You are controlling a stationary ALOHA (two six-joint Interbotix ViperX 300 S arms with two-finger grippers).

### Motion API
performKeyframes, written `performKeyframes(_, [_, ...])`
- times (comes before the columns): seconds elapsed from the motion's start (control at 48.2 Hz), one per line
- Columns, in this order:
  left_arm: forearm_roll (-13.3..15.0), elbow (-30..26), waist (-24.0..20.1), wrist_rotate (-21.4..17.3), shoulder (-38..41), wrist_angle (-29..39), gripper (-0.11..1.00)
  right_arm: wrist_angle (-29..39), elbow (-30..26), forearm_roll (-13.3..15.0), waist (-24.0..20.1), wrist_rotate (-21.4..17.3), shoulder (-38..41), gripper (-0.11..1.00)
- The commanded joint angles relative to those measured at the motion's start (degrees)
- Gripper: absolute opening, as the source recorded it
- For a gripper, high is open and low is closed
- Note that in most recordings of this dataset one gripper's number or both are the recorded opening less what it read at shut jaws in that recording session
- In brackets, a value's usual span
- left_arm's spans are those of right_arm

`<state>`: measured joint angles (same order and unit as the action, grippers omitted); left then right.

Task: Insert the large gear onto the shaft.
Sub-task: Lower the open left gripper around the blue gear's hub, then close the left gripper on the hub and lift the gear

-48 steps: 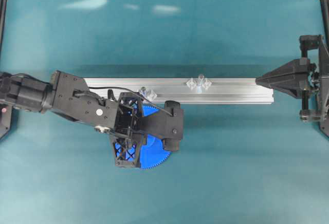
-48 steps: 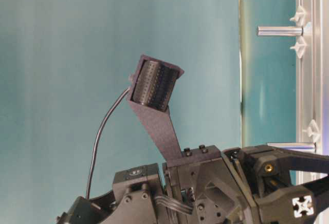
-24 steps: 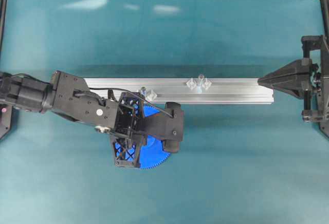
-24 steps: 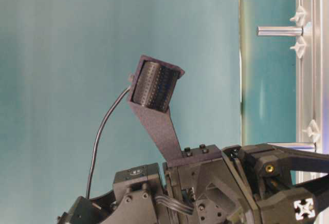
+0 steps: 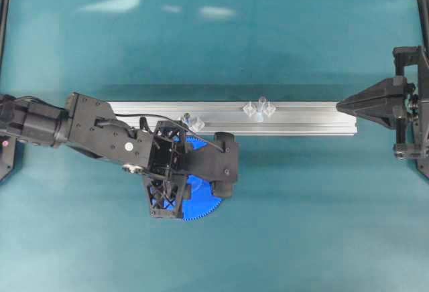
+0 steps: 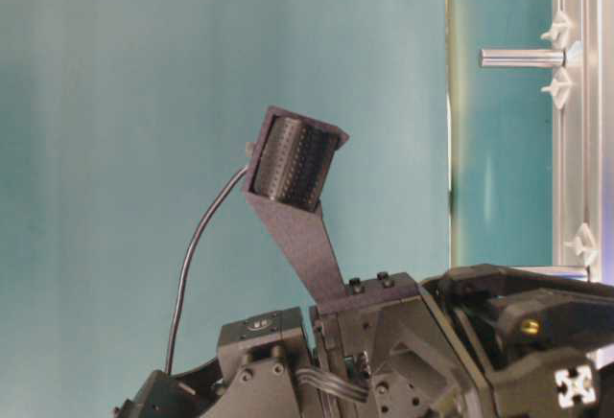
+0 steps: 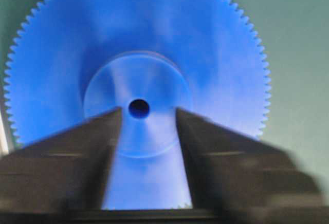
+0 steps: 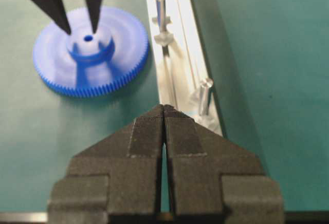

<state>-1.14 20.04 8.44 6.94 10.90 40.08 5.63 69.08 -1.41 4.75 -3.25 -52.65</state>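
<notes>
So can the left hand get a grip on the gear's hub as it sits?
Probably yes: the left hand is open above the large gear, its fingers straddling the raised hub, nothing between.

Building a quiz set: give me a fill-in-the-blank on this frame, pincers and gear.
1. The left pincer has its fingers either side of the hub of the ____ large gear.
2. The large gear lies flat on the ____, not on the shaft.
3. The right pincer has its jaws ____.
4. The shaft stands on the ____ rail.

Missing words: blue; table; shut; aluminium
</notes>
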Motion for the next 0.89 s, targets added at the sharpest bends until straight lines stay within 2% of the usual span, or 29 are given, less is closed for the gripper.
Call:
performKeyframes(0.0, [-0.09,-0.79,0.09,0.35,-1.05,-0.09,0.64,0.18,-0.97,0.09,0.09,-0.62,0.26,0.02])
performKeyframes(0.083, [-0.09,-1.05,0.09,0.35,-1.14,-0.09,0.85,0.35,-0.97,0.09,0.09,-0.62,0.26,0.02])
performKeyframes(0.166, [-0.18,-1.05,0.09,0.18,-0.97,0.00,0.94,0.26,-0.97,0.00,0.09,-0.62,0.26,0.02])
performKeyframes(0.871, [-0.18,-1.32,-0.62,-0.09,1.14,-0.44,0.95,0.26,-0.70,-0.09,0.09,-1.93,0.26,0.02])
